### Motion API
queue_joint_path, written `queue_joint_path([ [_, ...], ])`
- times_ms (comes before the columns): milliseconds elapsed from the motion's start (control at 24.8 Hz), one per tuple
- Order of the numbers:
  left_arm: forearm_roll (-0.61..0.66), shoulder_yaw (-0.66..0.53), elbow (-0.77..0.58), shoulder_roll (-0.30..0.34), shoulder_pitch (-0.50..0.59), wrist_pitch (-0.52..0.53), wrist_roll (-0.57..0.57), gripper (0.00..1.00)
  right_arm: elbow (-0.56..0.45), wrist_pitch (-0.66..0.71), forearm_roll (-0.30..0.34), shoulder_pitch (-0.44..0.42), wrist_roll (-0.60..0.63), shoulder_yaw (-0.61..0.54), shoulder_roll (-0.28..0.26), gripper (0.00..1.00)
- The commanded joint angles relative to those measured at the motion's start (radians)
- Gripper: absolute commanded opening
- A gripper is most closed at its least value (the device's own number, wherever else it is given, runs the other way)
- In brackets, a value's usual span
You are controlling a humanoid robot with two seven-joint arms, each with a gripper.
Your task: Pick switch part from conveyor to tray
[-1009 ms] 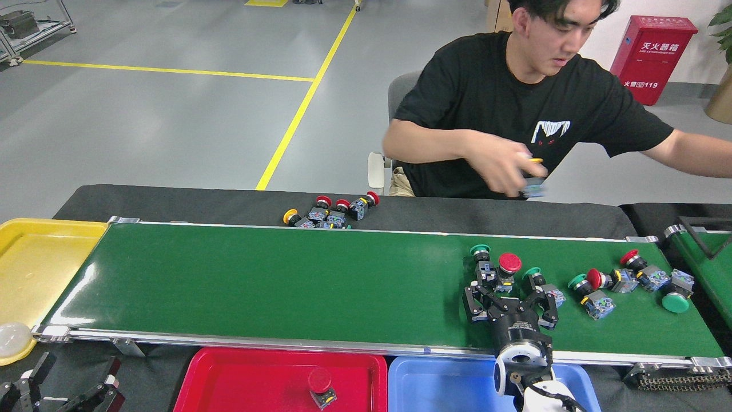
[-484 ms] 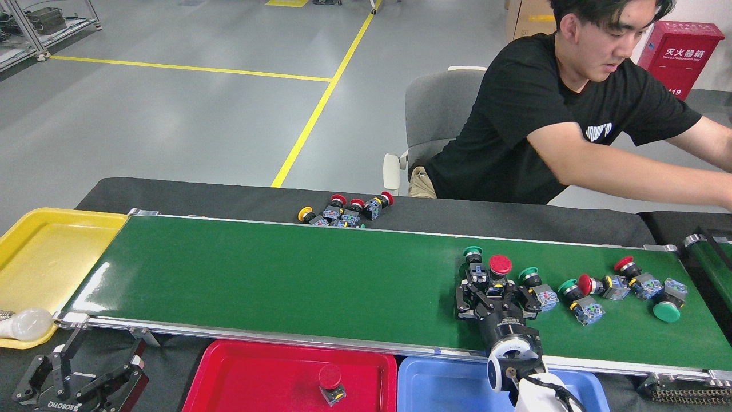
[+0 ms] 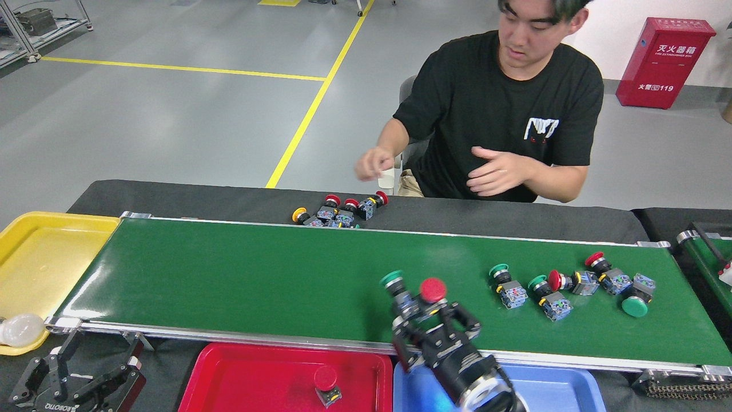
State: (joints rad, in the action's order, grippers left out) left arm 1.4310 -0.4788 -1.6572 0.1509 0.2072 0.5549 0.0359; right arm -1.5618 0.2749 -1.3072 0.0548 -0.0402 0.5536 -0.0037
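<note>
The conveyor [image 3: 240, 280] is a long dark-green belt with silver rails running across the view. My right gripper [image 3: 430, 321] hangs over its near rail, shut on a red-capped switch part [image 3: 433, 290]. A green-capped switch part [image 3: 393, 280] sits tight against that one on the left, at the gripper's left finger. Below the gripper lie a red tray [image 3: 229, 377], which holds one red-capped switch part [image 3: 326, 384], and a blue tray [image 3: 555, 386]. Several more switch parts [image 3: 563, 283] lie on the belt to the right. My left gripper [image 3: 91, 369] rests open at the bottom left, off the belt.
A yellow tray [image 3: 40, 257] at the belt's left end holds a light bulb [image 3: 20, 331]. A pile of switch parts [image 3: 337, 213] lies on the black cloth behind the belt. A seated person holds both hands [image 3: 497, 170] above the far side. Another green belt [image 3: 706, 257] starts at the right.
My right gripper closed on the red-capped and green-capped parts and carried them left and nearer, toward the trays. The other parts drifted left on the belt. The person pulled both arms back.
</note>
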Motion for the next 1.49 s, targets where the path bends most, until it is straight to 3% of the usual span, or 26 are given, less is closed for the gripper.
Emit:
queue_joint_path([
  [0,0.000,-0.004,-0.012,0.010,-0.003,-0.003,0.007,1.00,-0.006,0.044,-0.018,0.010,0.003,0.051,0.010,1.00],
  [363,0.000,-0.009,-0.012,0.007,0.000,-0.003,0.007,1.00,0.003,0.038,-0.012,0.010,0.003,0.068,0.018,1.00],
  [525,-0.001,-0.012,-0.015,0.003,0.009,-0.006,0.007,1.00,-0.030,-0.011,-0.004,-0.024,0.013,-0.066,0.018,1.00],
  [605,-0.001,-0.024,-0.015,0.001,0.012,-0.006,0.007,1.00,-0.078,-0.112,-0.004,-0.093,0.043,-0.141,0.014,0.99],
  [767,-0.001,-0.032,-0.016,0.001,0.015,-0.006,0.007,1.00,-0.104,-0.400,-0.006,-0.246,0.309,-0.230,0.002,0.97],
  [888,-0.003,-0.032,-0.023,0.001,0.017,-0.006,0.007,1.00,-0.104,-0.614,-0.004,-0.271,0.313,-0.230,-0.024,0.98],
  [969,-0.003,-0.032,-0.026,-0.001,0.017,-0.006,0.007,1.00,-0.104,-0.675,-0.006,-0.277,0.306,-0.230,-0.032,0.98],
  [1130,-0.003,-0.032,-0.026,0.001,0.017,-0.006,0.006,1.00,-0.101,-0.675,-0.006,-0.245,0.197,-0.233,-0.035,0.98],
  [1453,-0.003,-0.024,-0.026,0.003,0.015,-0.004,0.006,1.00,-0.011,-0.649,-0.017,-0.041,0.000,-0.210,-0.027,0.98],
])
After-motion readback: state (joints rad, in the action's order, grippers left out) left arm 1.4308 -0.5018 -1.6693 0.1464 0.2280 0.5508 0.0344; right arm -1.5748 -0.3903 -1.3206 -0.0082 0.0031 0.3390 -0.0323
